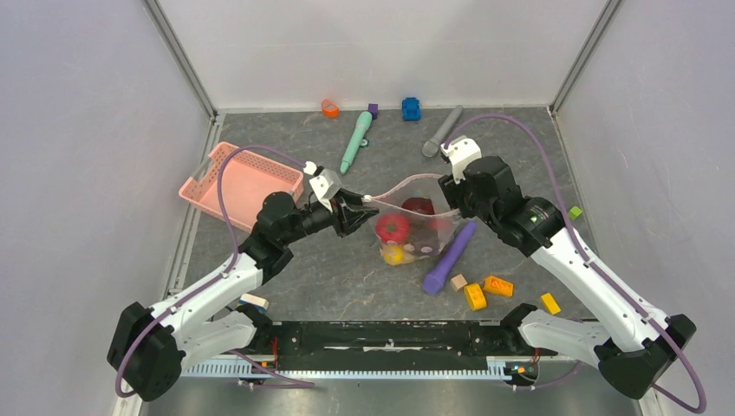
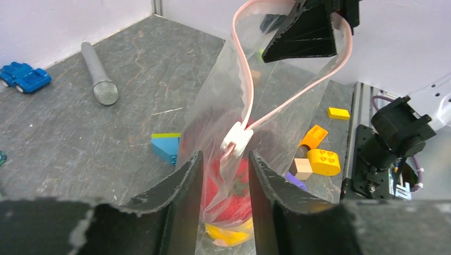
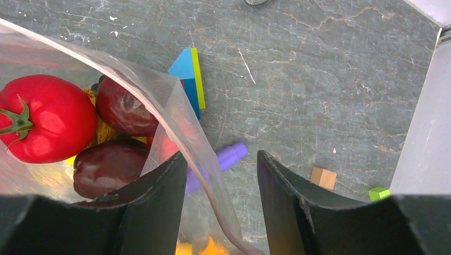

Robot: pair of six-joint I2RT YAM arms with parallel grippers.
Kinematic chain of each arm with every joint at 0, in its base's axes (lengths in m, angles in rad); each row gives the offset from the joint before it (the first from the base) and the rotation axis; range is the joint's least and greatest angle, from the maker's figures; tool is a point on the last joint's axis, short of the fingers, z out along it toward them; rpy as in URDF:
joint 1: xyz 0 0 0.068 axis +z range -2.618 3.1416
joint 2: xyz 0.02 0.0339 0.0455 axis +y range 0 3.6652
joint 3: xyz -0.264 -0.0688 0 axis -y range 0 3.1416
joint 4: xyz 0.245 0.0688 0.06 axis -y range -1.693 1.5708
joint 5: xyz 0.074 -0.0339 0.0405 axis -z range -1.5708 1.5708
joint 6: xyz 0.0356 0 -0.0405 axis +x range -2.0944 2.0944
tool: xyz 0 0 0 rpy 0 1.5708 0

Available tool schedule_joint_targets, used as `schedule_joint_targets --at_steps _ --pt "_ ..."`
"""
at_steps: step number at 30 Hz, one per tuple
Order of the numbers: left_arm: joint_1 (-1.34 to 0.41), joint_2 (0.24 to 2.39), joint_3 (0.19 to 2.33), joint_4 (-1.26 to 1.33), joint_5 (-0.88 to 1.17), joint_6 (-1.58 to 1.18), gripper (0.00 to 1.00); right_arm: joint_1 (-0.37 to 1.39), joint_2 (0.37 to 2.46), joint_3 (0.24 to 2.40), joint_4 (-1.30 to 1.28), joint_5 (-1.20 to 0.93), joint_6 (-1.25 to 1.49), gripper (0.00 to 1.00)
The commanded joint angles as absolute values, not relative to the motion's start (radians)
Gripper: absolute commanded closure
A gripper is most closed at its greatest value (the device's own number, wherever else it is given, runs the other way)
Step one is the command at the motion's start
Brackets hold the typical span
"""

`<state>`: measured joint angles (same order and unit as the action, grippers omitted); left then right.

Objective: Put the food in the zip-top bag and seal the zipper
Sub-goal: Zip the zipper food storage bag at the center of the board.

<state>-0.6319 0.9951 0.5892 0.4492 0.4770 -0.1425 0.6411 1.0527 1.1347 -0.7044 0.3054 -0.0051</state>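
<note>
A: Food [image 1: 392, 228], where is it?

B: Inside the zip-top bag [image 2: 223, 95], at the middle of the worktop [image 1: 329, 269]. I see one red tomato, dark maroon pieces and something yellow under them.

A: And the zipper [image 2: 242, 64]?

B: Not sealed. Its pink strip makes an open loop, and the slider [image 2: 237, 139] sits at the nine o'clock end.

A: The hands?

B: The left hand [image 2: 226, 156], at nine o'clock of the bag, is half spread, with the bag corner under the slider between its fingers. The right hand [image 3: 220, 155], at two o'clock, is spread, and the bag wall passes between its fingers. A purple stick [image 1: 451, 257] lies at four o'clock.
</note>
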Motion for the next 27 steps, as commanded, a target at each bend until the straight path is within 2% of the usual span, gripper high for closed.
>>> schedule_joint_targets --at_steps 1,3,8,11,15,20,23,27 --pt "-0.62 1.007 0.579 0.569 0.55 -0.187 0.6 0.641 1.033 1.127 -0.683 0.297 -0.01 0.43" --pt "-0.618 1.009 0.571 0.583 0.562 -0.186 0.65 0.641 1.028 1.124 -0.683 0.298 -0.01 0.43" --pt "-0.617 1.005 0.551 0.628 0.602 -0.176 0.92 0.641 1.03 1.118 -0.683 0.299 -0.011 0.43" --pt "-0.617 1.0 0.551 0.63 0.606 -0.169 0.98 0.641 1.029 1.118 -0.683 0.297 -0.012 0.43" --pt "-0.617 0.99 0.552 0.629 0.621 -0.161 0.98 0.641 1.028 1.117 -0.674 0.287 -0.032 0.39" --pt "-0.617 0.971 0.553 0.584 0.584 -0.157 0.98 0.641 1.033 1.147 -0.661 0.24 -0.103 0.17" --pt "-0.617 0.964 0.576 0.524 0.579 -0.139 0.98 0.641 1.019 1.187 -0.622 0.098 -0.135 0.04" --pt "-0.617 0.961 0.617 0.437 0.59 -0.107 0.98 0.641 0.976 1.227 -0.554 -0.01 -0.166 0.02"
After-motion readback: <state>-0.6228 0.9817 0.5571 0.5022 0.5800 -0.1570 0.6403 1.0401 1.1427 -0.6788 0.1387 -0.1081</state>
